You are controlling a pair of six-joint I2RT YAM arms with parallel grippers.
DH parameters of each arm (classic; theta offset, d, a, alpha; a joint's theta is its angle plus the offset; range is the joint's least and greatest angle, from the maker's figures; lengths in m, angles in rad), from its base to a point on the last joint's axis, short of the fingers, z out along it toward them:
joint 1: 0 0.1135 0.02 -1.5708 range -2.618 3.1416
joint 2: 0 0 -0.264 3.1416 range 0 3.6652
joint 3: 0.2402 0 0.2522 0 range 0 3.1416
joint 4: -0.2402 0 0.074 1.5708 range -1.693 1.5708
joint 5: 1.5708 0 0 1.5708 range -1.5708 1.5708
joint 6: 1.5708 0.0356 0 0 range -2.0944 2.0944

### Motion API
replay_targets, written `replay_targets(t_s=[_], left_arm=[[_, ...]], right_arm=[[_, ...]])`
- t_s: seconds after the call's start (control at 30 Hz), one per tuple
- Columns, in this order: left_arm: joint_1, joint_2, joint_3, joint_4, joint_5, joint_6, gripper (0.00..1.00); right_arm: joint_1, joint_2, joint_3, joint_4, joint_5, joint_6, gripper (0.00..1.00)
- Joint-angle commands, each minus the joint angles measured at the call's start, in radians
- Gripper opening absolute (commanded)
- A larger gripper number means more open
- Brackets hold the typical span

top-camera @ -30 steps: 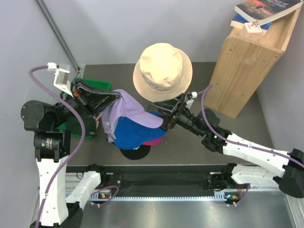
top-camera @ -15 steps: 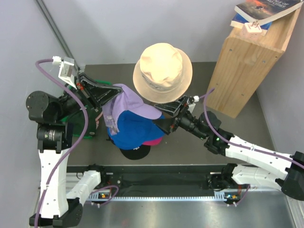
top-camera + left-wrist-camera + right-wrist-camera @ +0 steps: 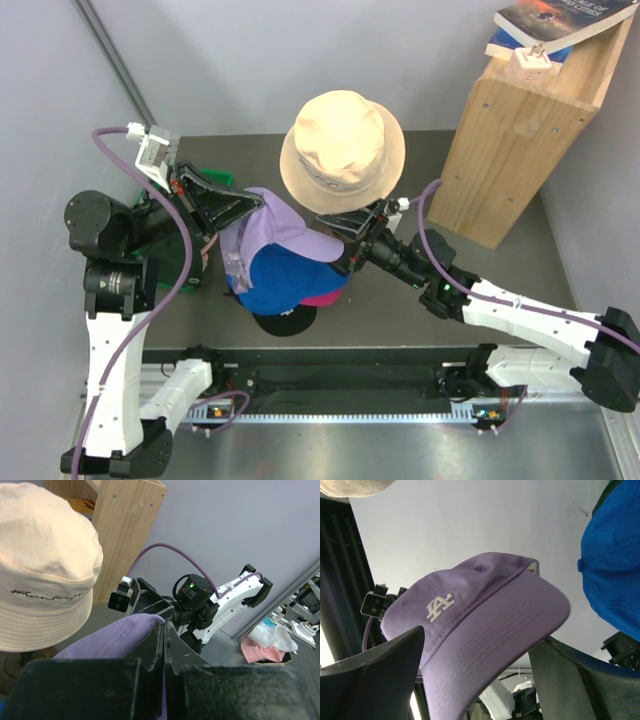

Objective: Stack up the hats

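Observation:
My left gripper [image 3: 243, 206] is shut on the back of the lavender cap [image 3: 283, 226] and holds it over the pile. In the left wrist view the jaws [image 3: 164, 630] pinch lavender cloth [image 3: 112, 640]. Under it lie the blue cap [image 3: 285, 282], the magenta cap [image 3: 326, 297] and the black cap [image 3: 285, 322]. My right gripper [image 3: 343, 243] is open, with its fingers on either side of the lavender brim [image 3: 490, 630]. The cap's white logo [image 3: 439, 606] and the blue cap [image 3: 615, 565] show in the right wrist view. No light pink cap shows on the table.
A tan bucket hat [image 3: 342, 150] stands on a form just behind the pile. A tall wooden box [image 3: 520, 130] with books [image 3: 550, 25] on top stands at the right. A green object [image 3: 205, 180] lies behind the left gripper. Pink cloth [image 3: 260, 652] lies off the table.
My left gripper has carried the lavender cap a little to the right and back over the blue cap. My right gripper has shifted slightly and stays open at the brim.

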Motion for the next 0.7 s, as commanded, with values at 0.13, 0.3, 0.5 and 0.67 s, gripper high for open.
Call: replay_targets(t_s=[0.13, 0.3, 0.5, 0.67], left_arm=[[-0.009, -0.029, -0.040, -0.037, 0.032, 0.064, 0.00], [-0.009, -0.022, -0.038, -0.037, 0.027, 0.073, 0.00], [-0.009, -0.011, -0.007, -0.165, -0.026, 0.184, 0.00], [-0.009, -0.005, 0.071, -0.377, -0.207, 0.358, 0.68]], right_arm=[[0.015, -0.004, 0.072, 0.063, -0.005, 0.009, 0.61], [0.016, -0.014, 0.072, 0.047, -0.005, -0.005, 0.25], [0.016, -0.058, 0.082, -0.014, 0.010, -0.045, 0.00], [0.016, -0.104, 0.086, -0.071, 0.029, -0.092, 0.00]])
